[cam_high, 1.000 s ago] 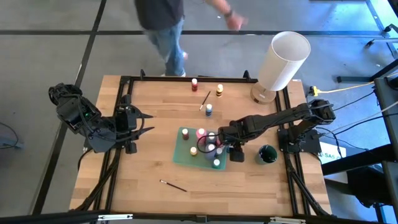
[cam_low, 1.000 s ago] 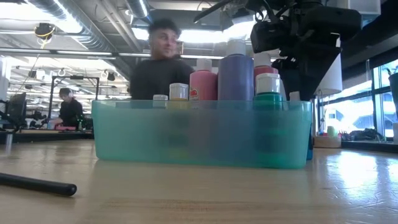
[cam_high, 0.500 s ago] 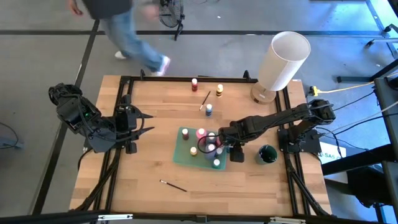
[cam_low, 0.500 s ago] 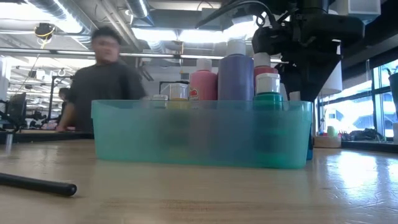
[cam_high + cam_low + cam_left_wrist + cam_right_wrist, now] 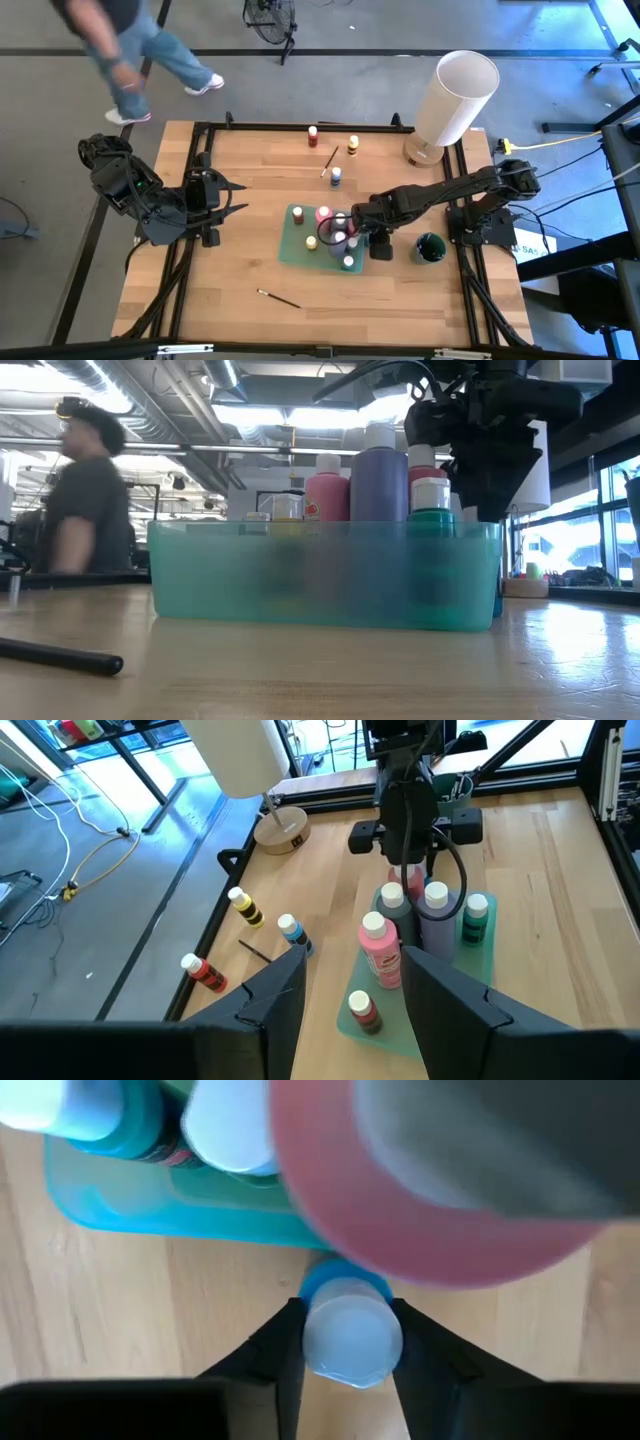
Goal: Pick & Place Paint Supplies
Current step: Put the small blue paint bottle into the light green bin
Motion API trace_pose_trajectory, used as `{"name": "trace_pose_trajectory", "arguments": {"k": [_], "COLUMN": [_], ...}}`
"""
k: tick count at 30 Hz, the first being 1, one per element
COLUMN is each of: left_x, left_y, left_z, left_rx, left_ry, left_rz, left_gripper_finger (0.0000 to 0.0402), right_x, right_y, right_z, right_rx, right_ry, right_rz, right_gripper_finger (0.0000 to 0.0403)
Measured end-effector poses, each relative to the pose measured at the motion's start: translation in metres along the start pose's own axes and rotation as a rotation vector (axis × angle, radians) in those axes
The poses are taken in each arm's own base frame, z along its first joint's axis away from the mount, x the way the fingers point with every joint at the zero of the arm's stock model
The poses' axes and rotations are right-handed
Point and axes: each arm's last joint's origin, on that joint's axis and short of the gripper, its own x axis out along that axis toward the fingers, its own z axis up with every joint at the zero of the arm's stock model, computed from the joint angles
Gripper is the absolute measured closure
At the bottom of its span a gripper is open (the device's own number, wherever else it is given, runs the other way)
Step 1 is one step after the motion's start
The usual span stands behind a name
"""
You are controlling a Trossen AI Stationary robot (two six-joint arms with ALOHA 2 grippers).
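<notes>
A teal tray [image 5: 293, 247] in the middle of the table holds several upright paint bottles, among them pink [image 5: 380, 952], purple [image 5: 432, 920] and green [image 5: 474, 918]. My right gripper [image 5: 350, 1335] hangs over the tray's right end, pointing down, shut on a blue bottle [image 5: 348, 1285] that stands just outside the tray's wall [image 5: 200, 1225]. Red [image 5: 313, 135], yellow [image 5: 353, 146] and blue [image 5: 336, 177] bottles and a brush [image 5: 329, 160] lie toward the far edge. A second brush [image 5: 278, 298] lies near the front. My left gripper [image 5: 355, 960] waits open, raised at the table's left side. My right gripper pinches the blue bottle's white cap [image 5: 350, 1348] between its two fingers, one on each side. The fingers come from above, pointing down. The bottle stands upright on the wood beside the tray's right wall [image 5: 497, 585].
A tall white cylinder [image 5: 455, 95] stands at the far right corner. A dark green cup [image 5: 430, 248] sits on the table right of the tray. Black frame rails [image 5: 205, 180] run along the table's left and right sides. A person [image 5: 110, 40] walks beyond the far left corner.
Both arms have stayed in place. A person beyond the table's far edge has walked from the middle toward the left.
</notes>
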Motion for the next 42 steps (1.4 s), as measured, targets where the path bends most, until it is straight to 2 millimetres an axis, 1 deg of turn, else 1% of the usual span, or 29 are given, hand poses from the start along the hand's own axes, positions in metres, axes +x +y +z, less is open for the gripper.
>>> {"name": "trace_pose_trajectory", "arguments": {"k": [4, 12, 15, 20, 23, 29, 33, 35, 39, 42], "left_x": [0.000, 0.000, 0.000, 0.000, 0.000, 0.000, 0.000, 0.000, 0.000, 0.000], "left_y": [0.000, 0.001, 0.001, 0.001, 0.001, 0.001, 0.001, 0.001, 0.002, 0.002], "left_z": [0.000, -0.002, -0.002, -0.002, -0.002, -0.002, -0.002, -0.002, -0.002, -0.002], "left_rx": [0.001, 0.013, 0.012, 0.013, 0.012, 0.006, 0.003, 0.003, 0.004, 0.004], "left_ry": [0.001, 0.019, 0.018, 0.019, 0.018, 0.018, 0.018, 0.018, 0.009, 0.006], "left_rz": [0.000, 0.009, 0.009, 0.009, 0.009, 0.008, 0.008, 0.009, 0.025, 0.031], "left_gripper_finger": [0.0242, 0.0242, 0.0242, 0.0242, 0.0242, 0.0242, 0.0242, 0.0242, 0.0242, 0.0242], "right_x": [0.000, -0.002, -0.006, -0.017, -0.028, -0.047, -0.061, -0.069, -0.080, -0.084], "right_y": [0.001, 0.000, 0.000, 0.003, 0.011, 0.031, 0.045, 0.051, 0.057, 0.059], "right_z": [0.000, -0.002, -0.004, -0.005, -0.004, -0.003, 0.001, 0.004, 0.009, 0.010], "right_rx": [0.008, 0.129, 0.173, 0.222, 0.239, 0.257, 0.251, 0.246, 0.245, 0.243], "right_ry": [0.004, 0.039, 0.082, 0.098, 0.077, 0.076, 0.031, -0.019, -0.096, -0.111], "right_rz": [0.015, 0.010, -0.006, 0.011, 0.048, 0.059, 0.082, 0.065, 0.031, 0.020], "right_gripper_finger": [0.0285, 0.0285, 0.0285, 0.0285, 0.0285, 0.0285, 0.0285, 0.0285, 0.0285, 0.0285]}}
